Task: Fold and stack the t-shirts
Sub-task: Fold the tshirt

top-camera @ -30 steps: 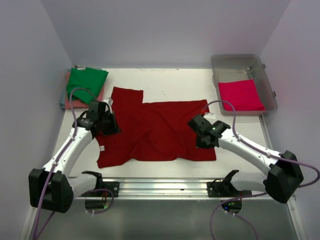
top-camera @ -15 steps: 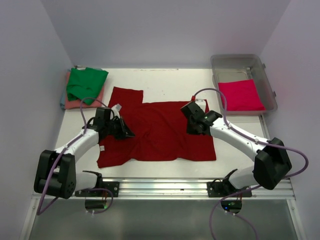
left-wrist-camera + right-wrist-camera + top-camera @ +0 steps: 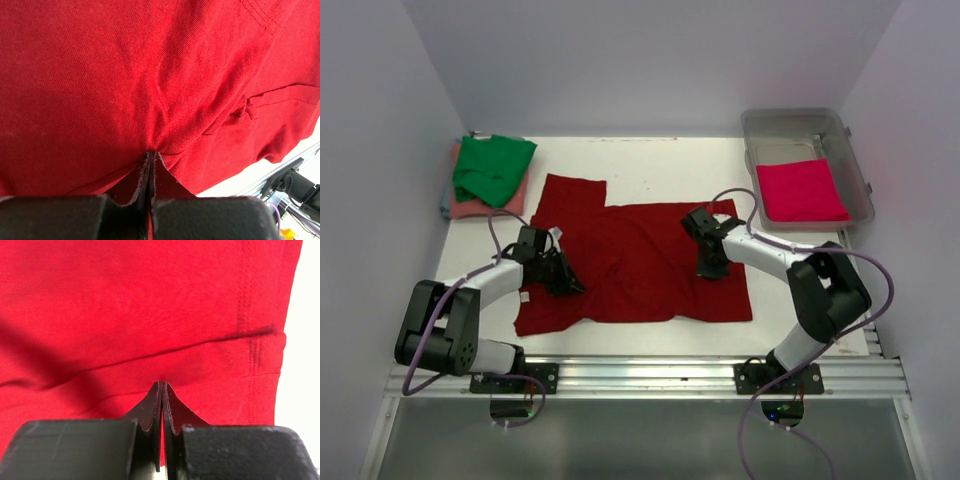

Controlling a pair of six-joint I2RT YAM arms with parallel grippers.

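On white table (image 3: 650, 165), soft dark red t-shirt (image 3: 640, 270), creased, squarish

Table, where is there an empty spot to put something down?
The table is bare at the back, between the green shirt and the tub, plus a thin strip in front of the red shirt. The middle is crowded: the left gripper and right gripper pinch the red shirt.

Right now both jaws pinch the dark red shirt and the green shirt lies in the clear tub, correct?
No: the green shirt lies on the salmon pink shirt at far left, outside the clear tub, which holds a bright pinkish-red shirt. The top view shows it. Both jaws do pinch the dark red shirt.
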